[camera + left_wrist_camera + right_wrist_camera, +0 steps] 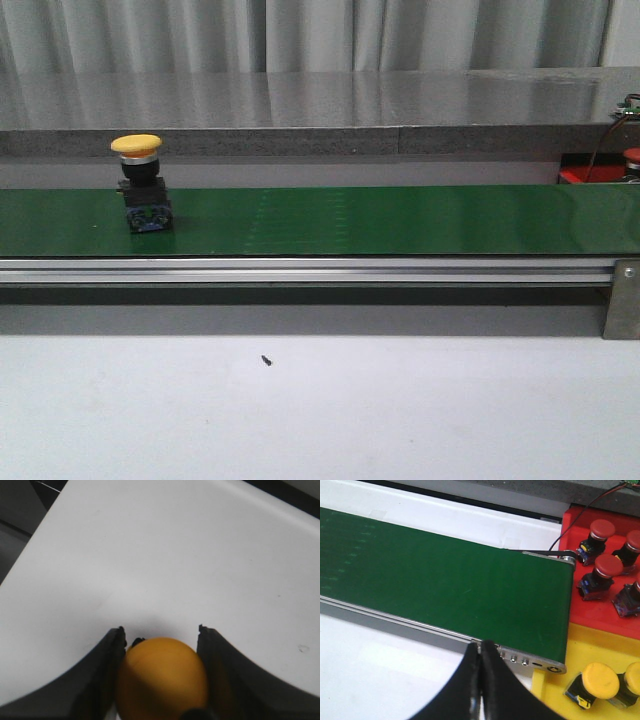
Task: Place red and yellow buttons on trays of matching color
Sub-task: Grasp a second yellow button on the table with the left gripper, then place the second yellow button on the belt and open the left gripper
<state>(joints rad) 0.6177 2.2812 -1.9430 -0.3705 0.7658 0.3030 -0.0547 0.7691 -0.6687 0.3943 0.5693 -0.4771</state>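
Left end effector (160, 645): clamped on a yellow button (162, 677), over white tabletop (165, 555).
Right end effector (481, 652): fingers together, empty, near belt (445, 580) end.
Trays: red tray (600, 615) and yellow tray (585, 650), right beside the belt end.
Advice: carry upright to yellow tray, release low.
Belt: another yellow button (141, 180) waits.

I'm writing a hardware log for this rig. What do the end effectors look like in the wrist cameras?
The left end effector has two broad, matte black fingers with curved inner faces and squared tips. The right end effector has the same matte black fingers, tapering to narrow tips. No cables, markings or labels show on either.
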